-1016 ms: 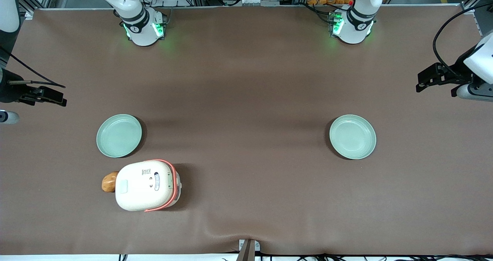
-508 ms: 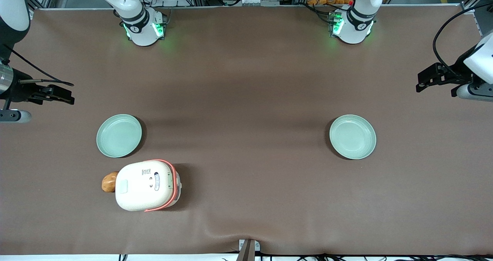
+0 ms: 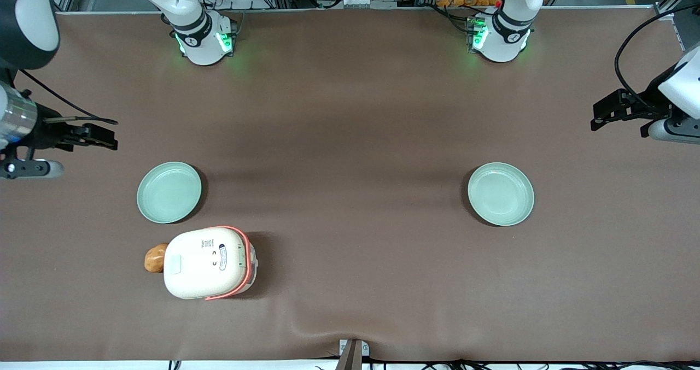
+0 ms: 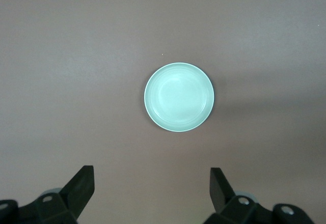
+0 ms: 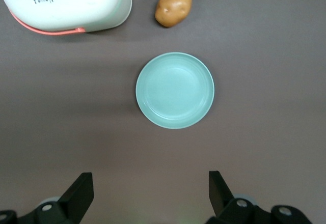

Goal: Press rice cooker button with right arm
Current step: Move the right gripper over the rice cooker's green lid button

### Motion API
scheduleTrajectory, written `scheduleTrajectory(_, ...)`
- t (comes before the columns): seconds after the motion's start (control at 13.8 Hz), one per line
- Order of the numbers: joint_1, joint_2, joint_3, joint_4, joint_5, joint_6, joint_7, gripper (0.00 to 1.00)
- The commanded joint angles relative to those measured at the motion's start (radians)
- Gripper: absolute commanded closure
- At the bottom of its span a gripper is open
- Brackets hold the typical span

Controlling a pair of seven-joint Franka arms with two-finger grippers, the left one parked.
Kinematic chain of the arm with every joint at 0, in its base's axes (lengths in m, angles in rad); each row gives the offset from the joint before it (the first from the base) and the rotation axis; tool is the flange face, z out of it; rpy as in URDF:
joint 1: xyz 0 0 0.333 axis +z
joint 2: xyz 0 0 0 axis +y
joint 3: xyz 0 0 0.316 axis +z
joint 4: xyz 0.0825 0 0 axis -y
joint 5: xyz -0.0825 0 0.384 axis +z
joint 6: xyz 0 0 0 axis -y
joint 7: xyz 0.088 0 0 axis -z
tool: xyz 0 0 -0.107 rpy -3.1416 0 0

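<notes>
The rice cooker [image 3: 208,262] is cream-white with a coral handle band and stands near the table's front edge. Its pale-green button [image 3: 174,264] sits on the lid, at the end facing the working arm's end of the table. My right arm's gripper [image 3: 106,137] hangs open and empty above the table. It is farther from the front camera than the cooker and well apart from it. In the right wrist view the open gripper [image 5: 150,183] looks down on a plate, and part of the cooker [image 5: 71,2] shows without the button.
A mint plate [image 3: 169,192] lies between the gripper and the cooker and also shows in the right wrist view [image 5: 175,90]. A potato [image 3: 155,257] lies just off the cooker's button end. A second mint plate [image 3: 500,194] lies toward the parked arm's end.
My right arm has come farther in over the table from the working arm's end, carrying the open gripper closer to the near plate. Cooker, potato and plates have not moved.
</notes>
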Motion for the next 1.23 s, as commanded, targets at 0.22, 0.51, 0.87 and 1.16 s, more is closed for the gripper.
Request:
scheduleTrajectory(0.22,0.061,0.111,-0.002,-0.006,0.005,0.292,-0.005,0.00)
scheduleTrajectory(0.51,0.101,0.191,-0.002,-0.003,0.002,0.470,-0.008,0.42)
scheduleTrajectory(0.87,0.124,0.268,-0.002,0.006,-0.004,0.604,-0.008,0.97)
scheduleTrajectory(1.16,0.136,0.317,-0.004,0.014,-0.007,0.721,-0.039,1.00)
